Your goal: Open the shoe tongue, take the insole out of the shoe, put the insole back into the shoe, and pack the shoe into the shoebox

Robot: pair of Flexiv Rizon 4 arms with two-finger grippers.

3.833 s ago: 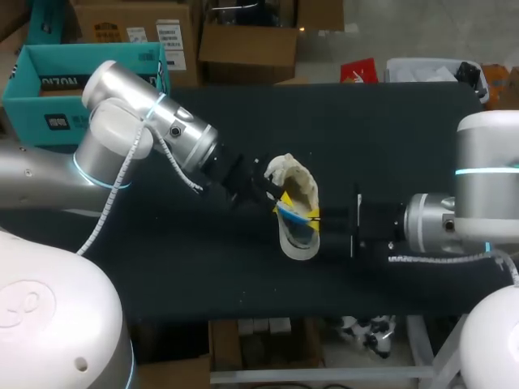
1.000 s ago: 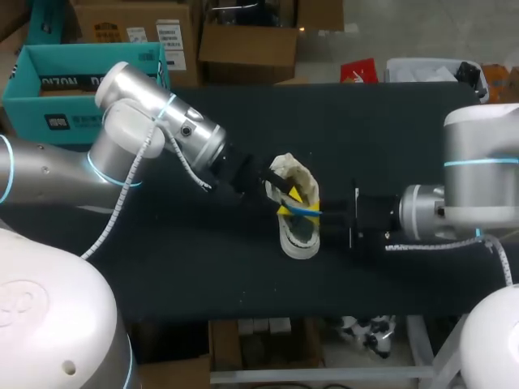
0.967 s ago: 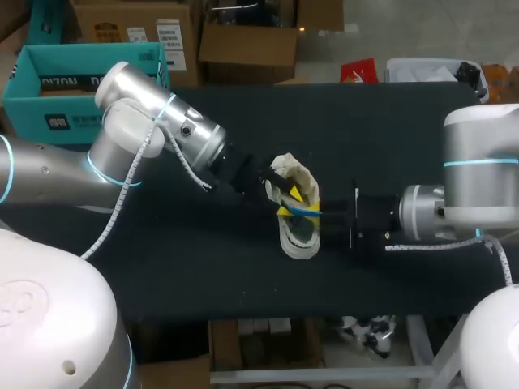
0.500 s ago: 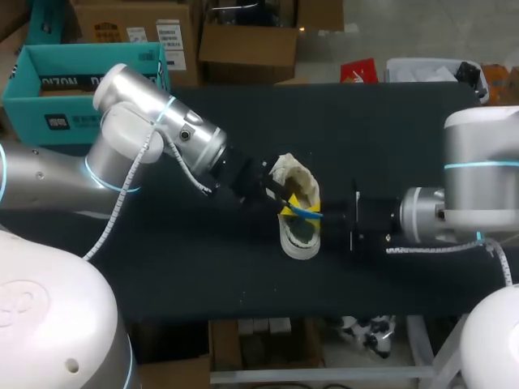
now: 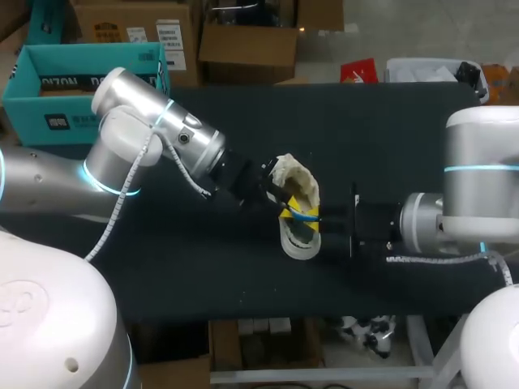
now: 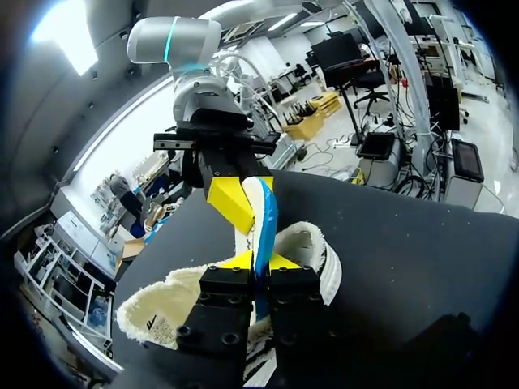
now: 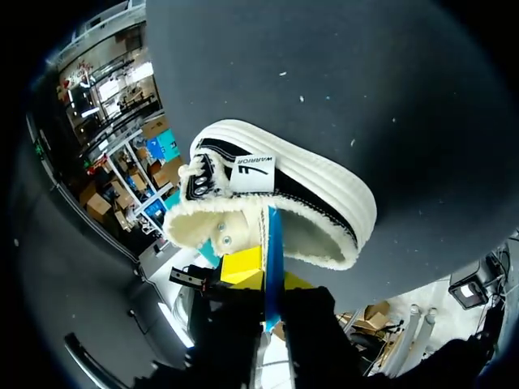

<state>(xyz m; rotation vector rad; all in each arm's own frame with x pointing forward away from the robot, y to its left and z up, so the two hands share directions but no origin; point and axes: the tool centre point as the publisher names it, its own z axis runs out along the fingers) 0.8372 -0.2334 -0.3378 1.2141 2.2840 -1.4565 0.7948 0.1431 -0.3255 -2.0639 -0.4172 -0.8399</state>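
Left gripper (image 6: 257,263) had advanced onto the shoe (image 5: 300,180) at the middle of the bench (image 5: 365,138) and was clamped on the blue insole (image 6: 264,215), which stood edge-up in the shoe opening. Right gripper (image 7: 270,279) clamped the same insole from the opposite side. In the head view both contacts were too small to make out.

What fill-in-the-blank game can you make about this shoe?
The shoe lies on a ____ table.
The insole poking out of the shoe is ____.
The left gripper and the right gripper both pinch the ____.
Missing words: black; blue; insole.
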